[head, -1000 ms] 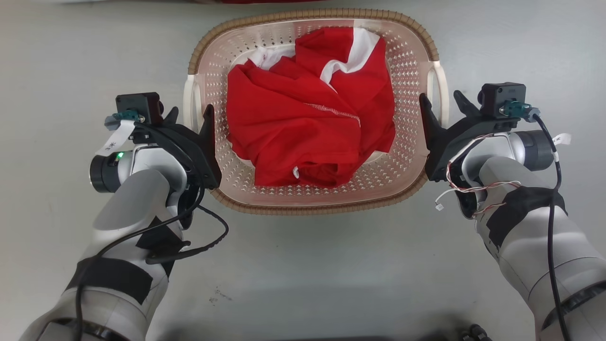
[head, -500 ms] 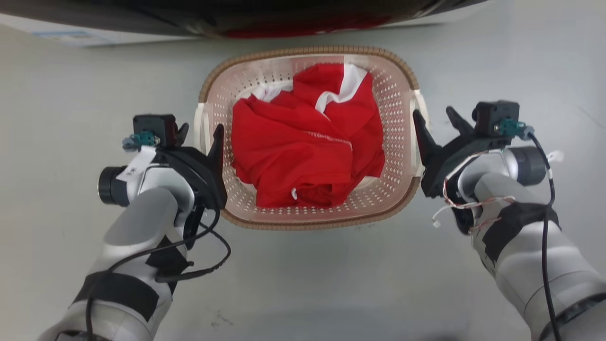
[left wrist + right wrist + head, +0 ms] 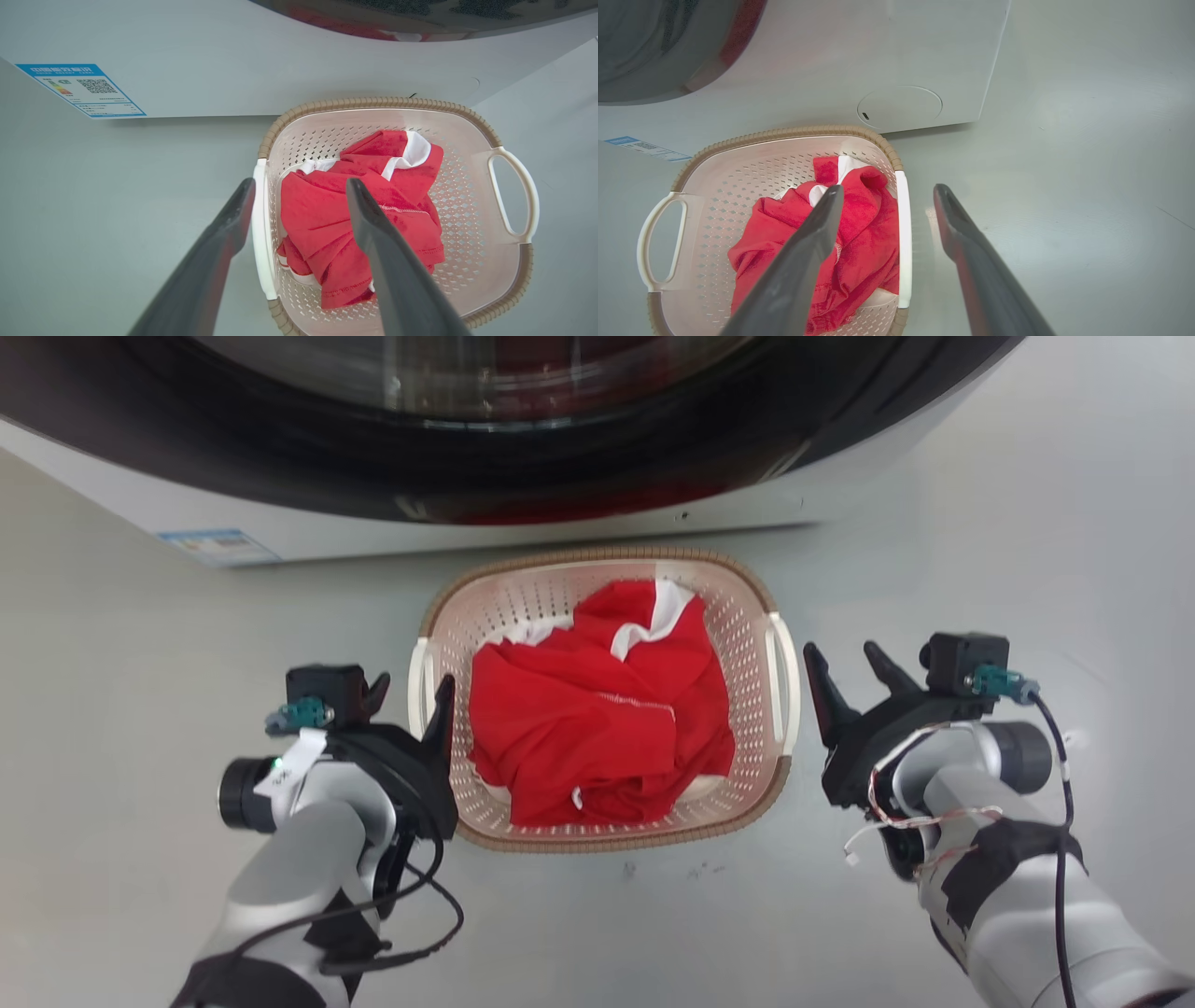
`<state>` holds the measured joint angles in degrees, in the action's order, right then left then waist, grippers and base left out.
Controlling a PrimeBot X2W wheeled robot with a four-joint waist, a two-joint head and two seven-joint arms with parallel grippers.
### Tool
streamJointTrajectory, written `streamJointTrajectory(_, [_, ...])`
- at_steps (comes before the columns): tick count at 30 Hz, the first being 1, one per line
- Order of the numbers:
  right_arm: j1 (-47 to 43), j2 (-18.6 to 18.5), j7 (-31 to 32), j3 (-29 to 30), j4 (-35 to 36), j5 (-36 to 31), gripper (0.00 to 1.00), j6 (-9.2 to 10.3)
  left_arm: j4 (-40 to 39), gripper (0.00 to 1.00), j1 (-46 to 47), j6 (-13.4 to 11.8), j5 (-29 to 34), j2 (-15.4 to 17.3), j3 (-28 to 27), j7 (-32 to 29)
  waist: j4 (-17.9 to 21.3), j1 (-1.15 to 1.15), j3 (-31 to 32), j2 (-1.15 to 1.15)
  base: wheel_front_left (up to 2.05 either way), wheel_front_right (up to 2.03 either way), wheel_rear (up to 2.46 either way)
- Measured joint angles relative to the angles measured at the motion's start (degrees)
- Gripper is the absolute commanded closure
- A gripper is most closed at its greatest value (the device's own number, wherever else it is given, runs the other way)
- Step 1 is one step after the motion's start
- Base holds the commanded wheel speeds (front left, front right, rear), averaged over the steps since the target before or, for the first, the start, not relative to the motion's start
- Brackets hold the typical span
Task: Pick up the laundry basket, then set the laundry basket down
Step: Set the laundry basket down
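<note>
- Laundry basket [image 3: 597,843] is sitting on the pale grey floor [image 3: 140,728] at the centre of the head view, with its rim level.
- A red garment [image 3: 597,737] with white trim is lying crumpled inside, covering most of the bottom.
- A washing machine [image 3: 308,537] is standing at 12 o'clock of the laundry basket, just beside it. Its dark round door [image 3: 467,448] is spreading across the top of the head view, and a blue-edged label [image 3: 219,546] is sticking to its white front toward 10 o'clock.
- At 9 o'clock of the basket, the left pincer [image 3: 411,686] is hovering with its 2 fingers spread apart, gripping nothing.
- In the left wrist view, the white left handle [image 3: 258,224] is showing between those fingers, 1 outside the basket and 1 over the garment. I cannot tell whether either is touching it.
- At 3 o'clock, the right pincer [image 3: 840,651] is hovering with its 2 fingers spread apart, gripping nothing, and is standing apart from the white right handle [image 3: 792,681] in the head view.
- Both pincers are pointing their fingers toward 12 o'clock.
</note>
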<state>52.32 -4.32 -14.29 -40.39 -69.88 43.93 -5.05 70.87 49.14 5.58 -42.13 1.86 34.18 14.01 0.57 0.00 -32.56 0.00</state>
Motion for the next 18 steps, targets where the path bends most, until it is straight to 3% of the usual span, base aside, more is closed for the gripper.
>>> streamJointTrajectory(9, [-7.3, -0.5, 0.0, 2.9, 4.6, 0.4, 0.00, 0.38, -4.0, 0.00, -7.3, -0.3, -0.6, 0.0, -1.9, 0.3, 0.2, 0.00, 7.6, 0.00, 0.00, 0.00, 0.00])
streamJointTrajectory(18, [-14.7, -2.8, 0.0, 5.4, 11.2, -1.4, 0.00, 3.16, -11.6, 0.00, -13.9, -3.5, 0.9, 1.3, -3.5, 0.3, 0.2, -0.01, 15.1, -0.01, 0.00, 0.00, 0.00])
